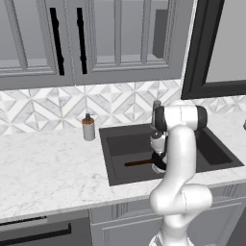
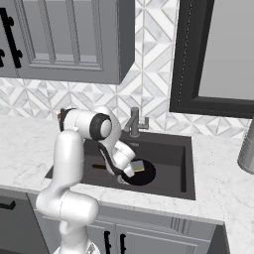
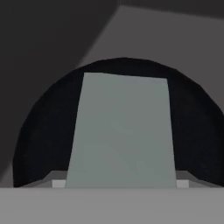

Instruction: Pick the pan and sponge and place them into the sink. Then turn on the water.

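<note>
Resting in one sink (image 2: 168,158): one pan (image 2: 145,175).

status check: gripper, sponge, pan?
Gripper low in sink, fingers around sponge. Sponge over pan, pan already in sink. Faucet dry. Nothing blocking.

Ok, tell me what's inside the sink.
In the sink lies the pan, with the sponge over it at the hand. Arm and pan hide much of the sink floor.
</note>
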